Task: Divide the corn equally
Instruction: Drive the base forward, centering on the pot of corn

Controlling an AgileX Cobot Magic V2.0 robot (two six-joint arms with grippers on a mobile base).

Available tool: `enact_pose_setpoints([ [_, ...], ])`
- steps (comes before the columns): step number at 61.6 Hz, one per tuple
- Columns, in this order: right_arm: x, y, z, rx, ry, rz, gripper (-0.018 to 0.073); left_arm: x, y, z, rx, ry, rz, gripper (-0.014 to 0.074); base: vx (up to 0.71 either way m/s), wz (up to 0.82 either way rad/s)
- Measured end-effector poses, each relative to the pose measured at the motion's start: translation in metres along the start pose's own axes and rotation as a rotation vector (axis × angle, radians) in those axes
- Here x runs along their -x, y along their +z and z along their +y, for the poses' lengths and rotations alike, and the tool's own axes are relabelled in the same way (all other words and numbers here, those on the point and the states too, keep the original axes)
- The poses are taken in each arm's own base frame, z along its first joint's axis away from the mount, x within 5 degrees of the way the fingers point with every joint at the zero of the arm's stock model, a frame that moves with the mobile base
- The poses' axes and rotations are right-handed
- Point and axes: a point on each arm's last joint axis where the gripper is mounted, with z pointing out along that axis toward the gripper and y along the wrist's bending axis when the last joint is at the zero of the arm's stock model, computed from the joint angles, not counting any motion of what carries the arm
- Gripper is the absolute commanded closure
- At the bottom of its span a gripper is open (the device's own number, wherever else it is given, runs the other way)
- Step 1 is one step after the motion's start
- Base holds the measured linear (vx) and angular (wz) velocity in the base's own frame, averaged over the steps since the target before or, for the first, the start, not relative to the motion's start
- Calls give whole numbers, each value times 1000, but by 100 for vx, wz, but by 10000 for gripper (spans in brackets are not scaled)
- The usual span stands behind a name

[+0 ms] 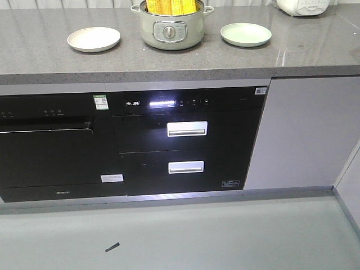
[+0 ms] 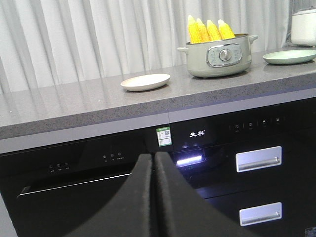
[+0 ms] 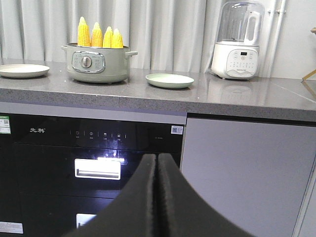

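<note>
A grey counter (image 1: 45, 56) ran above black built-in appliances (image 1: 56, 146), with two silver drawer handles (image 1: 187, 129) below a lit display. At the middle of the counter stood a pale green pot (image 1: 169, 31) with a dial on its front. A cream plate (image 1: 94, 39) lay at nine o'clock from it and a green plate (image 1: 246, 34) at three o'clock, both apart from the pot. A white blender (image 3: 236, 59) stood further out at three o'clock before a pale curtain (image 2: 74, 39). On the floor at six o'clock lay a small dark scrap (image 1: 112, 247), possibly tape. The corn (image 2: 210, 30), four bright yellow cobs with neat kernel rows and paler tapered tips, stood upright and close together inside the pot, the tips well above its rim. The left gripper (image 2: 154, 163) and the right gripper (image 3: 157, 160) each hung low before the cabinet fronts, black fingers pressed together on nothing, well apart from the pot.
</note>
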Motion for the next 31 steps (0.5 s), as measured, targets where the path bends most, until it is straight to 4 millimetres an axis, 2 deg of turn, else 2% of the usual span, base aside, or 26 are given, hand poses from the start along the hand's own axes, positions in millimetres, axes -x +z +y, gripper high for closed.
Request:
enact_pose_setpoints([
  [31,0,0,0,0,0,0,564,0,0,0,0,0,0,603,5,1],
])
